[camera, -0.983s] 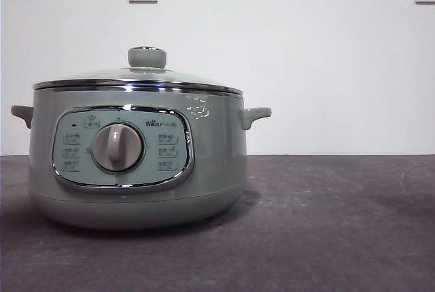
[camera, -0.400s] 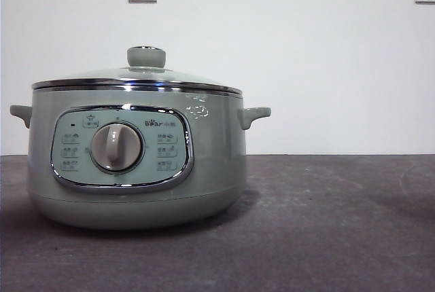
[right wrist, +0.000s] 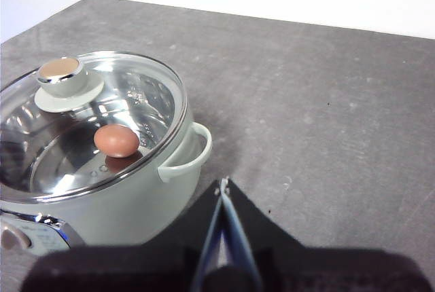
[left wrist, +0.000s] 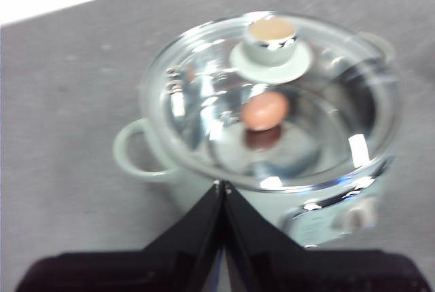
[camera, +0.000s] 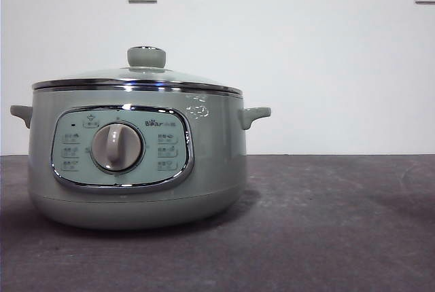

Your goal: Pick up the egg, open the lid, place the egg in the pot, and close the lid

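While the dark grey tabletop (camera: pixel 340 224) runs matte and faintly mottled across the whole scene, its right half lies bare, open room stretching from the pot's right handle to the right edge. On the left half stands the pot (camera: pixel 136 163), a large round sage-green cooker with smooth satin walls, a small lug handle on each side and a chrome-framed panel facing the front camera around a central dial. Its lid (camera: pixel 136 80) sits closed on the rim: a shallow dome of clear glass bound in a shiny chrome band, topped by a round sage-green knob. Through that glass, in both wrist views, the egg (left wrist: pixel 265 111) shows as a small smooth reddish-brown oval lying on the polished metal floor inside the pot, near the middle, its reflection just beneath it. Above the pot's near side hangs the left pincer (left wrist: pixel 222 187), black jaws pressed together and empty. Right of the pot, over bare tabletop just past the right handle, hangs the right pincer (right wrist: pixel 223 182), likewise clenched on nothing.
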Controlling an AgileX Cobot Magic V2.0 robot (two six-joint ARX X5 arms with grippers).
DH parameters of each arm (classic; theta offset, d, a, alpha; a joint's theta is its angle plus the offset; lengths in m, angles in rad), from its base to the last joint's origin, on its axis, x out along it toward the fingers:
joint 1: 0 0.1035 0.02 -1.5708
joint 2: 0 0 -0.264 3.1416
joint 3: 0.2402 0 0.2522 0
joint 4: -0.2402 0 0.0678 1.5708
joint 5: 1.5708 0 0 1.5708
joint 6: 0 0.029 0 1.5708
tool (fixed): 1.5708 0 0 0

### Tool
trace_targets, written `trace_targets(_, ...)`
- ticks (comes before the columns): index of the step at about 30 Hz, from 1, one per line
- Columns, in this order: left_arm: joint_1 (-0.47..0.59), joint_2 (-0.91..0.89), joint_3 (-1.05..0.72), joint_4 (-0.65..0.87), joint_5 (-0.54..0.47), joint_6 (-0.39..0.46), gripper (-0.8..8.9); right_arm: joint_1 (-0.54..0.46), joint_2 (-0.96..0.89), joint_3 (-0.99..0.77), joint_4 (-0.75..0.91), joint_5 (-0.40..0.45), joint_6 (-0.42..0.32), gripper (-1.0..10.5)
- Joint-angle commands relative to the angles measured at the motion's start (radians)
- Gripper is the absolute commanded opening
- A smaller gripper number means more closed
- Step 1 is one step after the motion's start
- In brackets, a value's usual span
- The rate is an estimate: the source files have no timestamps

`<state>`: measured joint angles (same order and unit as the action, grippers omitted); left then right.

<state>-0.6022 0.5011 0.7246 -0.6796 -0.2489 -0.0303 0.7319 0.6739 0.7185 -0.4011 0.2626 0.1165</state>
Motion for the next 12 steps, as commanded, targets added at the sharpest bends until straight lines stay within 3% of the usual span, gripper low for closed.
trace_targets(1,0.06,-0.054,-0.017,0.034,0.007,0.043,-0.03,0.001,-0.001,-0.004,0.003,0.001,0.01,0.0)
trace_targets(5,0.195,-0.153,-0.102,0.148,0.098,0.045,-0.04,0.001,-0.001,-0.004,0.003,0.001,0.01,0.0)
trace_targets(12,0.395,-0.327,-0.386,0.423,0.155,0.069,-0.03,0.001,-0.001,-0.004,0.003,0.002,0.01,0.0)
